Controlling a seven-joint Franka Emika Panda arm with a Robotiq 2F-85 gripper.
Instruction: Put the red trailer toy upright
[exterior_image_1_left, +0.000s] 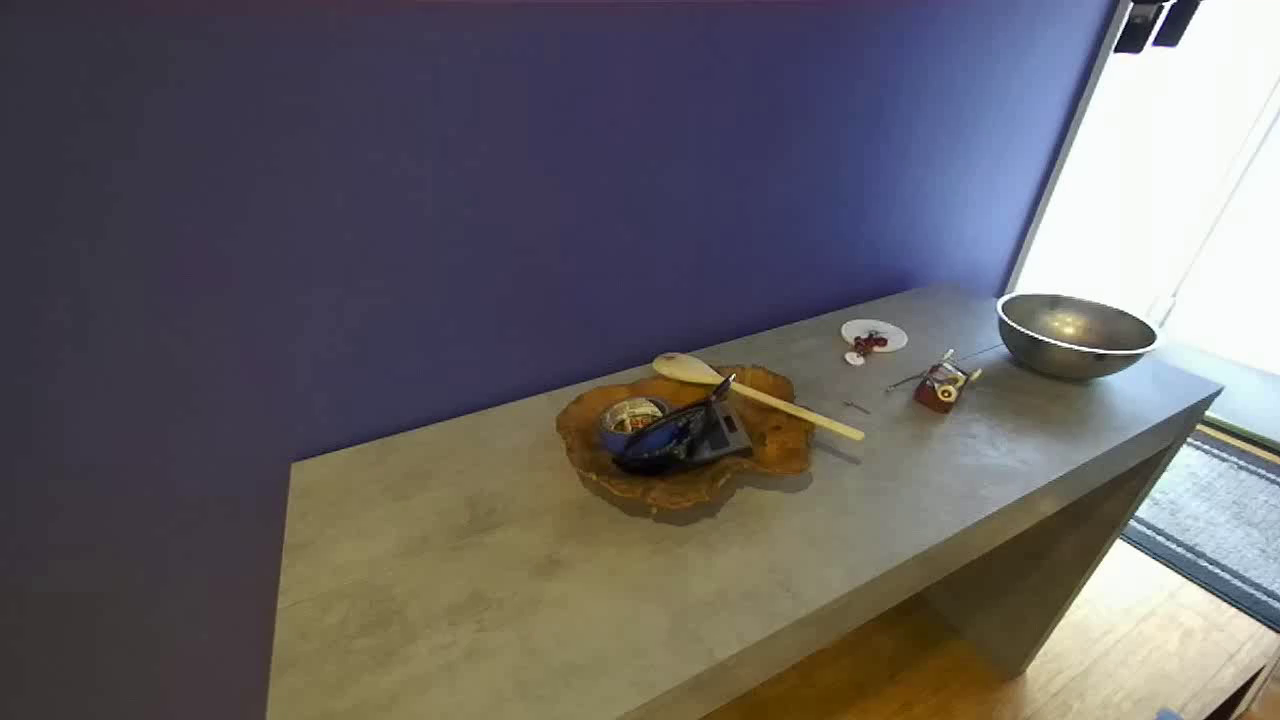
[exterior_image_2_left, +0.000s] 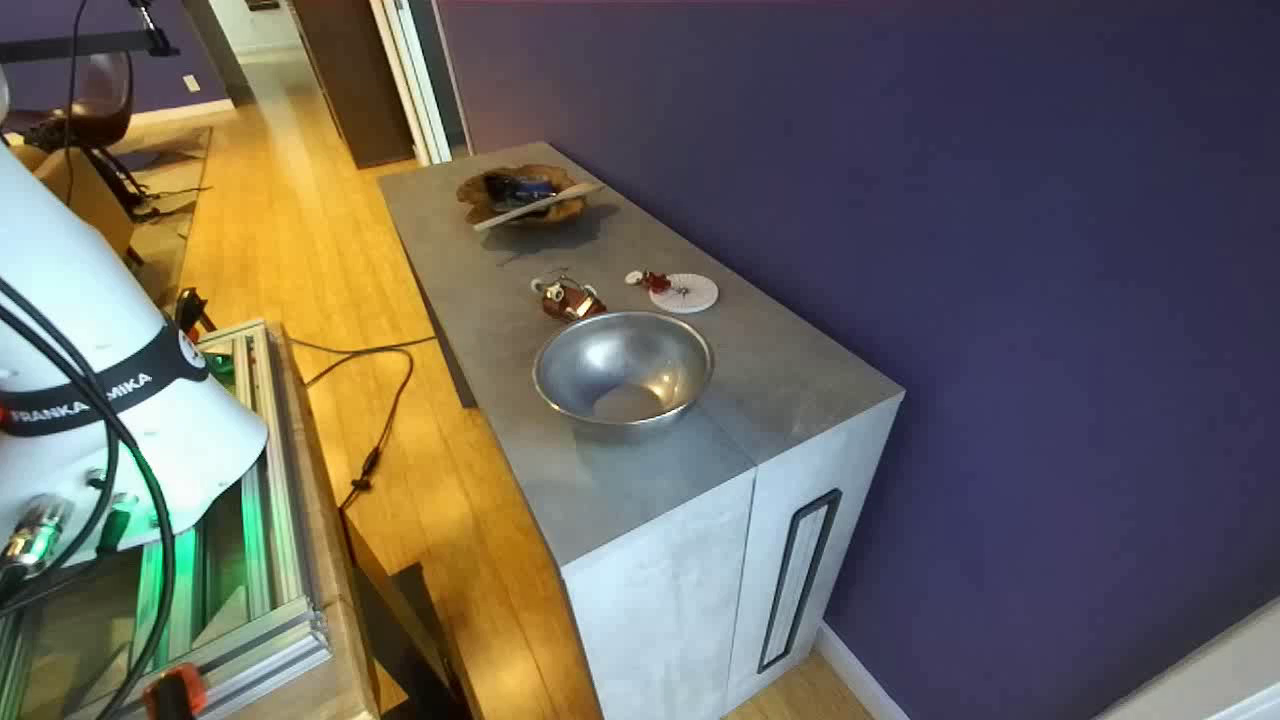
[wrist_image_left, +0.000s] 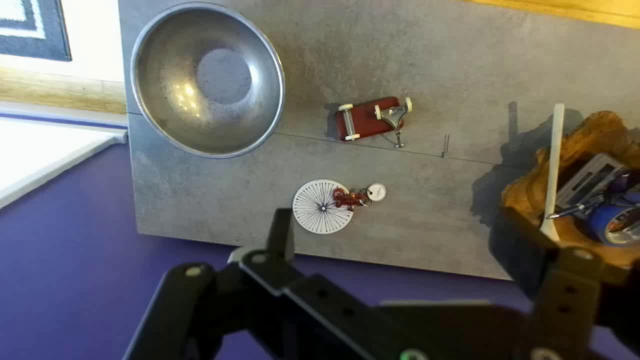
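Note:
The red trailer toy (wrist_image_left: 366, 120) lies upside down on the grey tabletop, its whitish wheels and metal axle parts facing up. A thin metal handle piece sticks out at one end. It (exterior_image_1_left: 936, 396) (exterior_image_2_left: 578, 304) also shows in both exterior views, beside the steel bowl. My gripper (wrist_image_left: 400, 232) is open and empty in the wrist view, its fingers wide apart, above the table and its wall-side edge. The toy lies outside the space between the fingers. In an exterior view only the two dark fingertips (exterior_image_1_left: 1156, 28) show, at the top right corner, high above the table.
A steel bowl (wrist_image_left: 210, 80) stands near the toy. A flat toy with a white spoked disc (wrist_image_left: 320, 212) and red figure lies near the purple wall (exterior_image_1_left: 600, 200). A wooden tray (exterior_image_1_left: 780, 440) holds a spoon (exterior_image_1_left: 800, 410), blue tape and dark items. A small metal pin (wrist_image_left: 445, 146) lies between.

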